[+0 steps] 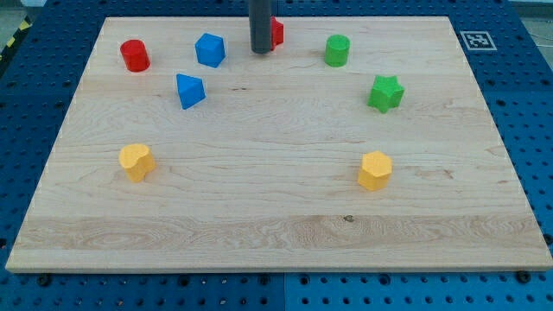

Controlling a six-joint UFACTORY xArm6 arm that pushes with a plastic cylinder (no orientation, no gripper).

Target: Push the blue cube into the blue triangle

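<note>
One raised front view looks down across the whole board (276, 225).

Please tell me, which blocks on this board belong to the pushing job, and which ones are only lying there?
Job: blue cube; blue triangle; my tip, to the view's right of the cube.

Lying about: red cylinder; red block behind the rod; green cylinder; green star; two yellow blocks.

A wooden board (276, 233) is carrying blocks: blue cube (210, 49) and blue triangle (189, 90) sitting far left, yellow ones (136, 161) lying near.
</note>
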